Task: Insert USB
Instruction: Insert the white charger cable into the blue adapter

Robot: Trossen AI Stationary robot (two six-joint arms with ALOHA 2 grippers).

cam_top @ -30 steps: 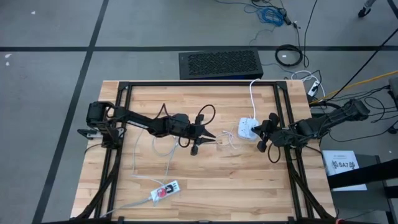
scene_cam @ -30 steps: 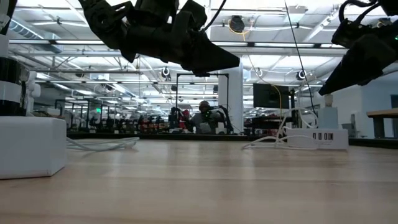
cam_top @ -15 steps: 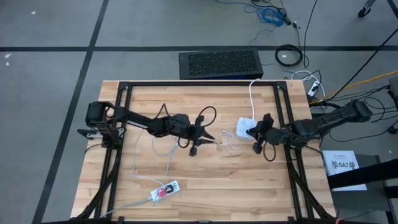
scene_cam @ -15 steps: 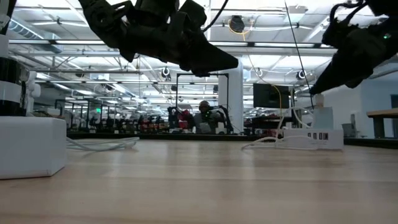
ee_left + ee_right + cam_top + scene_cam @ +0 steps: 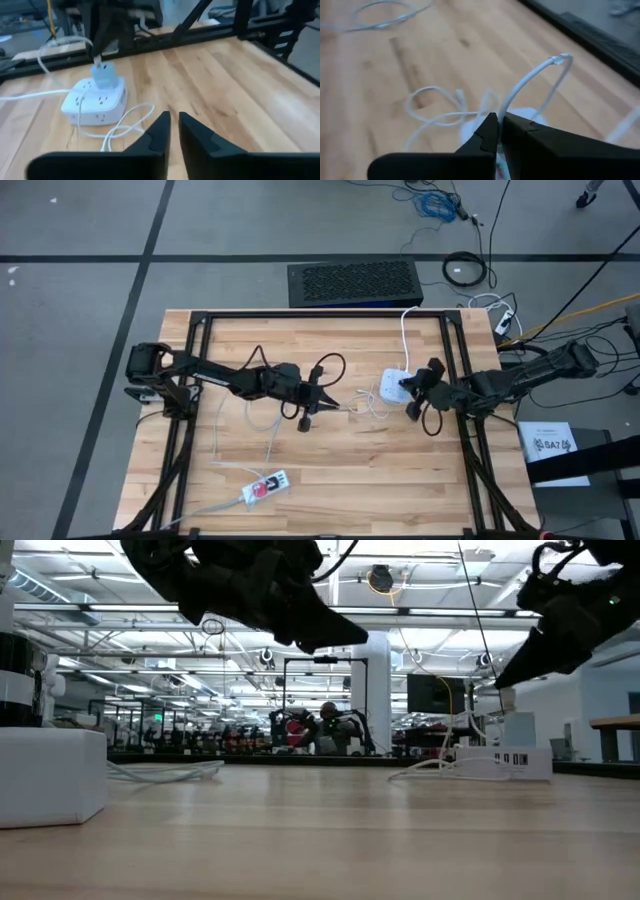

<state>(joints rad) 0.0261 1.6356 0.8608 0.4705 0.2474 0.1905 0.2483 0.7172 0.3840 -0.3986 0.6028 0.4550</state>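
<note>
High view showed the white square power hub [image 5: 393, 387] on the wooden surface [image 5: 330, 470], the right hand [image 5: 408, 387] closed above it. The thin white USB cable [image 5: 362, 406] looked light and floppy; its stiff plug seemed best to grip. The left hand [image 5: 325, 404] was nearly closed; its hold unclear.

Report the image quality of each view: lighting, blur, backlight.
High view: even light, sharp, soft shadows on the table. Low view: bright ceiling lights behind turn both arms into silhouettes; the near white box is soft. Left wrist view: the power strip is slightly blurred. Right wrist view: the white cable and wood are blurred.
</note>
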